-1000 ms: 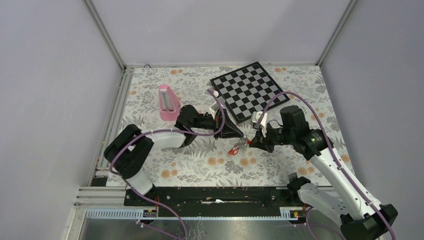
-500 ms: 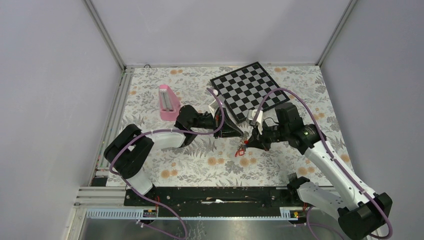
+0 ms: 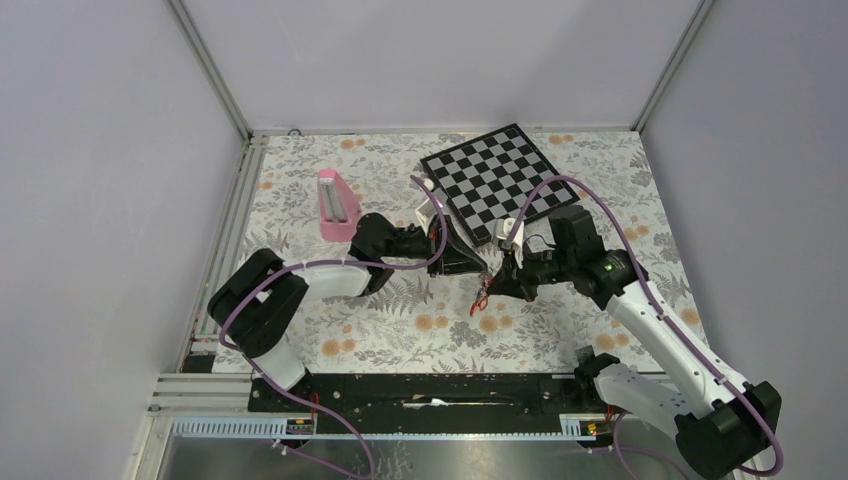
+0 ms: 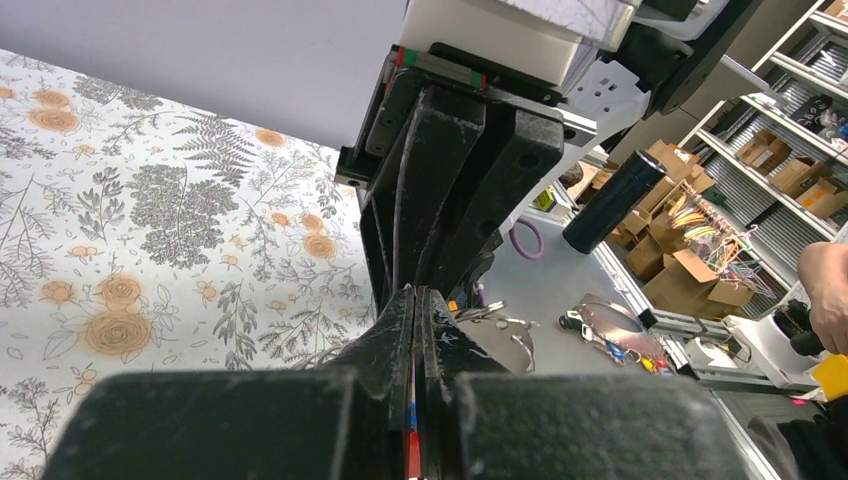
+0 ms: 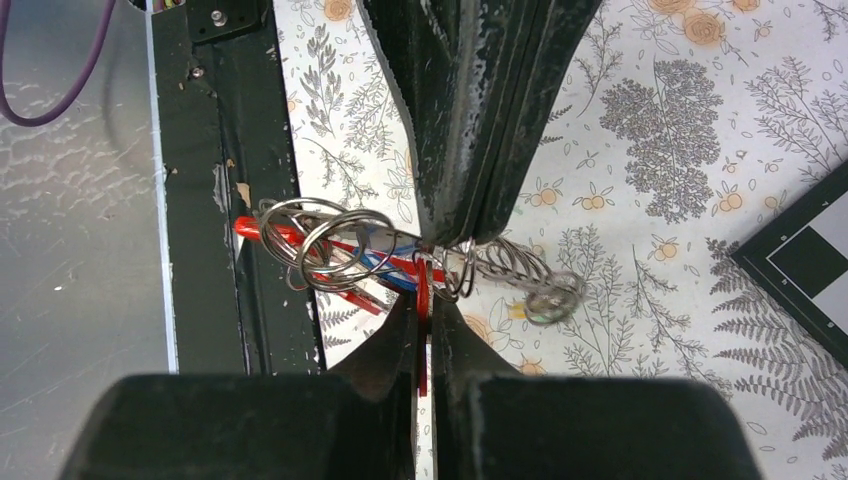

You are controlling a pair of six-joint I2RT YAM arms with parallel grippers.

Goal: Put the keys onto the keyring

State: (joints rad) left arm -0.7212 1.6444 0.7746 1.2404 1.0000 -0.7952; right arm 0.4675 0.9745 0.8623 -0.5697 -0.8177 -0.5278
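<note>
Both grippers meet tip to tip over the middle of the floral table. My right gripper (image 5: 425,300) (image 3: 497,283) is shut on a thin red strip seen edge-on, apparently the keyring's red side (image 5: 424,335). A bunch of keys (image 5: 335,252) (image 3: 482,297) with wire rings and red and blue tags hangs to its left, and a coiled wire (image 5: 520,270) to its right. My left gripper (image 4: 414,296) (image 3: 476,264) is shut on the bunch's thin wire rings. Its tips come down onto the bunch in the right wrist view. The keyring's grey side is hidden.
A checkerboard (image 3: 495,180) lies at the back, just behind the grippers. A pink block (image 3: 335,205) stands at the back left. The black base rail (image 3: 430,390) runs along the near edge, and grey walls close in three sides.
My right gripper has moved slightly left; the bunch was already at the left gripper's tips. The left arm has barely moved.
</note>
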